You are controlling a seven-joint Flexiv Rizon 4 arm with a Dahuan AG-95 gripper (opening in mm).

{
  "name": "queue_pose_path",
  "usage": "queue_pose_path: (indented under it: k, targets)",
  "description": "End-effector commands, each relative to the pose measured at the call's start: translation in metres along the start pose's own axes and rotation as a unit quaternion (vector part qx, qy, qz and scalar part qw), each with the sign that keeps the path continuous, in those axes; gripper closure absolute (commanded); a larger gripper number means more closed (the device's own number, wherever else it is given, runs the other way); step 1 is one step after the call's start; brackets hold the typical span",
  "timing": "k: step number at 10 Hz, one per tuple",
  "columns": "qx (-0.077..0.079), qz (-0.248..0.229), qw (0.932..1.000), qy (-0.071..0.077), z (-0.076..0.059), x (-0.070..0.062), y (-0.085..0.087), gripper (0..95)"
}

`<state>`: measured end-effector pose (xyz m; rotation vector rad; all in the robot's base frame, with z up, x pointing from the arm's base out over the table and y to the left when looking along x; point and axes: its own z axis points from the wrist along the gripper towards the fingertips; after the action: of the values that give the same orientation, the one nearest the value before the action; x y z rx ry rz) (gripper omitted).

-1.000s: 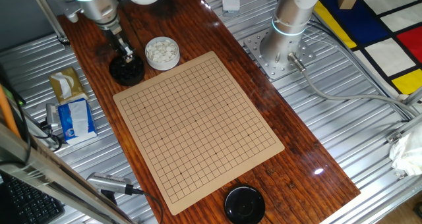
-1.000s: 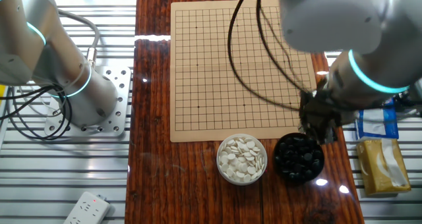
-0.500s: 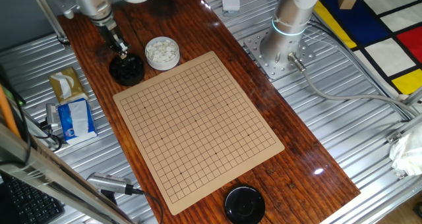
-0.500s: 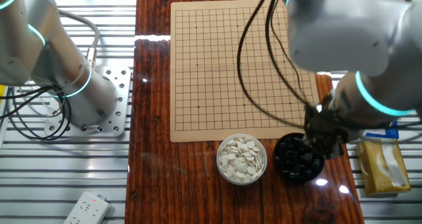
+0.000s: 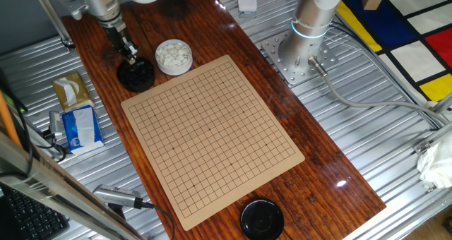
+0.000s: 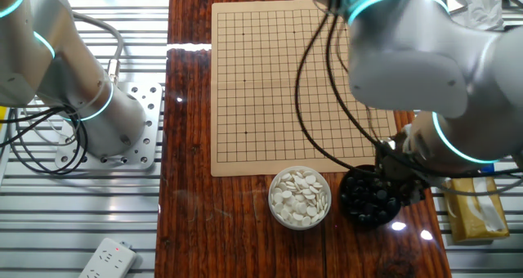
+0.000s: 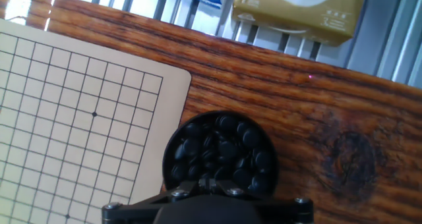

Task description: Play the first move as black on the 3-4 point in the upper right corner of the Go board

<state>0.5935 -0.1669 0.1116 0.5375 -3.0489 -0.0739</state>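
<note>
The Go board [image 5: 212,134] lies bare, with no stones on its grid; it also shows in the other fixed view [image 6: 298,82] and the hand view [image 7: 66,118]. The black bowl of black stones [image 5: 135,76] stands off the board's corner, next to the bowl of white stones [image 5: 173,56]. My gripper [image 5: 131,56] hangs just above the black bowl [image 6: 369,198]. In the hand view the bowl [image 7: 221,151] is right below my gripper [image 7: 216,182]. The tips stand close together with a small dark piece between them, hard to tell apart from the stones beneath.
A black lid [image 5: 262,217] sits at the board's near end. Tissue packs [image 5: 79,127] lie on the metal slats beside the black bowl; a gold pack [image 7: 297,6] shows ahead. A second arm's base [image 5: 304,49] stands across the board. The white-stone bowl [image 6: 300,197] touches nothing.
My gripper has come down a little above the black bowl. The board and bowls have not moved.
</note>
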Motion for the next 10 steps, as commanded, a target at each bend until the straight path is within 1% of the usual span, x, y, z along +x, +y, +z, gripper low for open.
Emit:
queue_pose_path:
  k: [1,3,10]
  targets:
    - [0.003,-0.006,1.0,-0.004,0.003,-0.001,0.0,76.0]
    - [0.003,-0.01,0.9999,-0.008,0.007,-0.001,0.0,76.0]
    - [0.004,-0.016,0.9998,-0.01,0.021,0.001,0.001,76.0]
